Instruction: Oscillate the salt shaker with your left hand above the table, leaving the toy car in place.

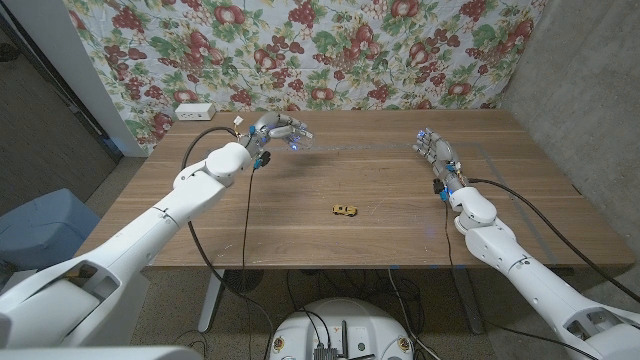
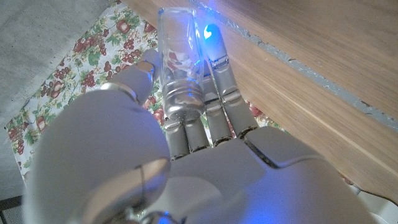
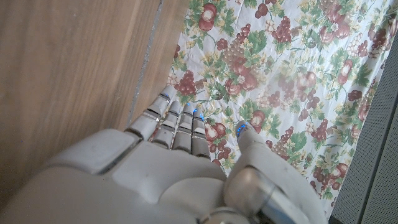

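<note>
The salt shaker (image 2: 180, 68) is gripped in the left hand (image 1: 278, 130) above the table (image 1: 400, 240) for shaking, while the toy car (image 1: 345, 209) is left untouched and the right hand (image 1: 436, 155) is kept open, well apart

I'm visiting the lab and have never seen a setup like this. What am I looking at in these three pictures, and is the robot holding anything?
It is a two-armed robot standing at a wooden table. The wide picture comes from a camera on its head, looking down over both arms. The other two come from cameras on its wrists, looking along the palm of each hand, so the table appears turned.

The left hand holds a clear glass salt shaker with a metal cap, gripped between its fingers. The right hand holds nothing, its fingers apart. A small yellow toy car sits on the table between the arms. Behind the table hangs a fruit-patterned cloth.
</note>
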### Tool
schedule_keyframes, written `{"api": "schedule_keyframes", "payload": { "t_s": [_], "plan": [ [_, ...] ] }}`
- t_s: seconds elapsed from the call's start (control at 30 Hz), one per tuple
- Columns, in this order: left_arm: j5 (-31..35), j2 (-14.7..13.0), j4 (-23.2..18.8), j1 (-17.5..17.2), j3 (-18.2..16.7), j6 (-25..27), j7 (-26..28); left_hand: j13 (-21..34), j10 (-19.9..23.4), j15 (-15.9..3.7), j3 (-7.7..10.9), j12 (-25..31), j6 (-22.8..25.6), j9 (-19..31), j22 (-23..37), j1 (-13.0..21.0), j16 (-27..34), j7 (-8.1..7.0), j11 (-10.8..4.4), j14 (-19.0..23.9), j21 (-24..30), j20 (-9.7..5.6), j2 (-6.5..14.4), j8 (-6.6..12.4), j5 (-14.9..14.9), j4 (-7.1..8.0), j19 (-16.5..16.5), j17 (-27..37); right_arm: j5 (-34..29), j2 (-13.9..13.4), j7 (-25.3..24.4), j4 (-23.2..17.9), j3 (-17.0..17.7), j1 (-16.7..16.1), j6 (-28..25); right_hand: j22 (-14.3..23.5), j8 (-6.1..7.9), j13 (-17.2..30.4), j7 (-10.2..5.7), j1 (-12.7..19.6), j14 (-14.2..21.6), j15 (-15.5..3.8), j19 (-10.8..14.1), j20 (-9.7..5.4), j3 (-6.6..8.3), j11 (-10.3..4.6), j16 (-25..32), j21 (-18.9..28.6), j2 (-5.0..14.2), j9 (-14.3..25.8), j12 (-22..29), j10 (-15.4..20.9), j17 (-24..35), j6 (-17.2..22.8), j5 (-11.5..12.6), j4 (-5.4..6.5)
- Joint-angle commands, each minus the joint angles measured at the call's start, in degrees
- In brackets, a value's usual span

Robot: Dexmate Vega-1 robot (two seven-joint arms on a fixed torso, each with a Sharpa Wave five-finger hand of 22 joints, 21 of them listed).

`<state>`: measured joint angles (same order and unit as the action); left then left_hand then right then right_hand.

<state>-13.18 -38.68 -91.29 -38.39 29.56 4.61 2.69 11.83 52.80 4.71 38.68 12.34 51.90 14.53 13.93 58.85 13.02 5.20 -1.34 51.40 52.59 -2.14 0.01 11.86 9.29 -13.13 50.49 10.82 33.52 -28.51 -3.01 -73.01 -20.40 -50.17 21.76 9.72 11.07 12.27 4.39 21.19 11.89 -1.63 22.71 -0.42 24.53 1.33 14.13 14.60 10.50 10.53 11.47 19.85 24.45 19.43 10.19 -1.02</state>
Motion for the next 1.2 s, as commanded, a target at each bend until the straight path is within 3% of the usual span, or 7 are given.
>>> {"api": "schedule_keyframes", "payload": {
  "t_s": [0.03, 0.27, 0.53, 0.77, 1.2],
  "plan": [
    [-0.3, -0.9, 0.6, 2.7, 2.0, 3.4, -3.7, 0.3, 0.5, -18.35, 2.92, 0.1, 0.5, 0.1, 0.1, 9.7, 0.2, -0.01, -0.08, 17.5, 0.7, -9.12, 9.9, -0.08, 0.4, 3.17, -0.3, 0.2, 0.3, 0.3, 0.8, 1.5, -0.1, 0.9, 0.1, 0.3, 0.15, 0.1, -0.04, -0.1, 0.1, -0.14, 0.6, 0.19, 0.43, -0.09, 0.3, -0.1, -0.05, 0.2, 0.4, 0.4, 0.1, 0.4, -0.1, -0.05],
    [-0.1, -0.4, 1.4, 2.7, 1.9, 2.1, -2.4, 0.3, 0.4, -18.34, 2.96, 0.0, 0.5, 0.1, 0.0, 9.7, 0.2, 0.06, -0.07, 17.6, 1.0, -9.12, 9.9, -0.10, 0.4, 3.17, -0.4, 0.2, 0.5, 0.6, 1.0, 2.3, -0.2, 1.6, 0.0, 0.3, 0.15, 0.1, -0.02, -0.1, 0.1, -0.10, 0.7, 0.22, 0.49, -0.15, 0.3, -0.2, -0.05, 0.2, 0.4, 0.3, 0.1, 0.4, 0.0, -0.09],
    [1.9, 0.7, 1.7, 0.7, 0.9, -1.8, 3.3, 0.3, 0.4, -18.35, 2.98, 0.0, 0.7, 0.1, -0.1, 9.7, 0.1, 0.02, -0.10, 17.7, 1.4, -9.07, 9.9, -0.07, 0.4, 3.15, -0.6, 0.2, 0.3, 0.7, 1.0, 2.6, -0.4, 1.9, 0.0, 0.3, 0.15, 0.1, -0.04, -0.2, 0.1, 0.01, 0.8, 0.18, 0.54, -0.20, 0.4, -0.4, -0.05, 0.2, 0.4, 0.3, 0.1, 0.4, -0.1, -0.10],
    [5.1, 3.7, 2.5, -3.1, -1.3, -8.5, 13.8, 0.3, 0.6, -18.34, 3.02, 0.0, 0.7, 0.2, -0.2, 9.7, 0.1, 0.08, -0.23, 17.7, 1.7, -9.10, 9.9, -0.12, 0.4, 3.13, -0.8, 0.2, 0.1, 0.6, 0.6, 2.0, -0.4, 1.7, -0.1, 0.3, 0.14, 0.1, -0.06, -0.2, 0.1, -0.05, 0.8, 0.16, 0.59, -0.20, 0.4, -0.5, -0.04, 0.2, 0.4, 0.3, 0.1, 0.4, -0.1, -0.12],
    [7.6, 8.8, 5.4, -6.7, -4.0, -17.7, 24.2, 0.3, 0.3, -18.35, 3.05, -0.2, 0.6, 0.2, -0.4, 9.7, 0.0, -0.15, -0.37, 17.6, 2.2, -9.08, 9.8, -0.17, 0.4, 3.15, -1.2, 0.2, -0.1, 0.3, 0.3, 1.1, -0.4, 1.1, -0.1, 0.3, 0.17, 0.1, -0.04, -0.3, 0.1, -0.13, 0.9, 0.21, 0.67, -0.09, 0.4, -0.7, -0.05, 0.2, 0.4, 0.4, 0.0, 0.4, -0.1, -0.16]
  ]
}}
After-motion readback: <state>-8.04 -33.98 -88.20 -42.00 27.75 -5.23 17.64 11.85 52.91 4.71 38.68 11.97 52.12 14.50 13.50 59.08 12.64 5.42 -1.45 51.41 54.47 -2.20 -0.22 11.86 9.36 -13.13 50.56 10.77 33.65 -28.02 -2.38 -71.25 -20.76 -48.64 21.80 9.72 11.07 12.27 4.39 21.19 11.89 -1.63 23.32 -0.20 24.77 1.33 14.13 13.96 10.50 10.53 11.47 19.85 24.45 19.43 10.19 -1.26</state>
